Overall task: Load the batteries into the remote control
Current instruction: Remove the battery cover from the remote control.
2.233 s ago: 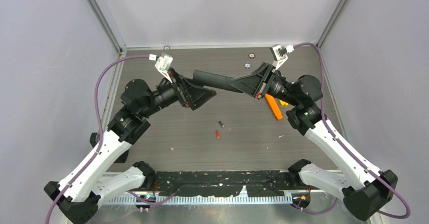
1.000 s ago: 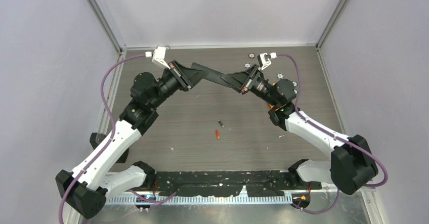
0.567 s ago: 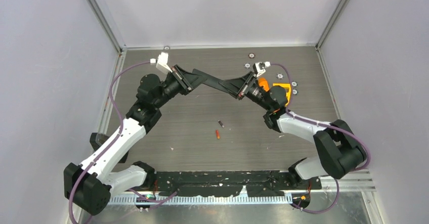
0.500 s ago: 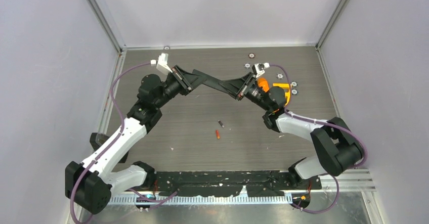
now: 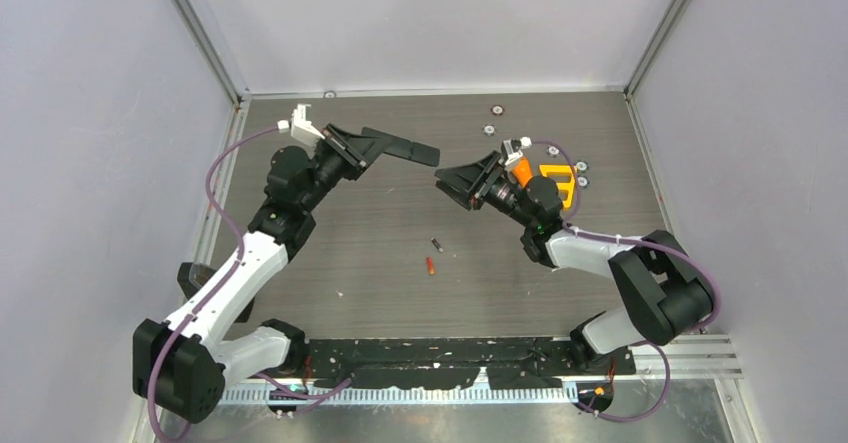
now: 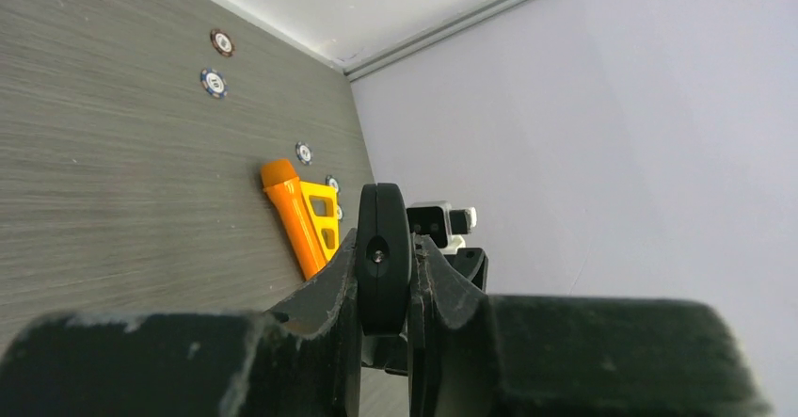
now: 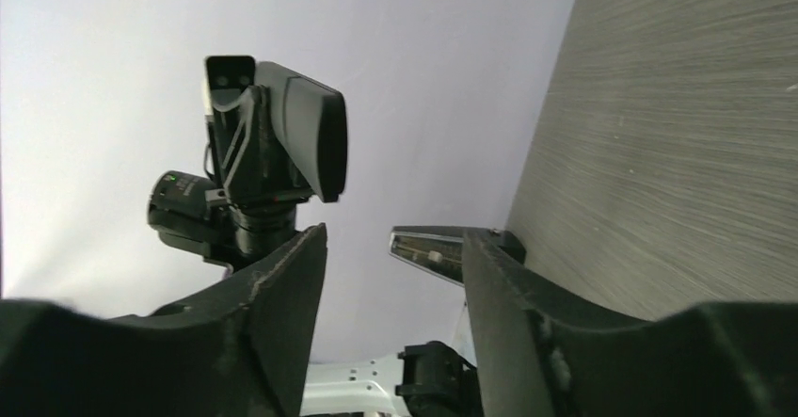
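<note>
Bright, even overhead light, soft shadows; wrist cams' foregrounds blurred.

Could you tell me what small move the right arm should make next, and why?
Probably lower the right tool toward the dark grey battery. Its jaws stand open and empty, the left tool is clamped on the remote control, and both that battery and the red-orange battery lie loose on the table just below it.

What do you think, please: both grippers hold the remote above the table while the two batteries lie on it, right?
Not quite. Only the left gripper holds the remote; the right gripper has its jaws open and empty, as the right wrist view shows. The red battery and the dark battery do lie on the table.
</note>
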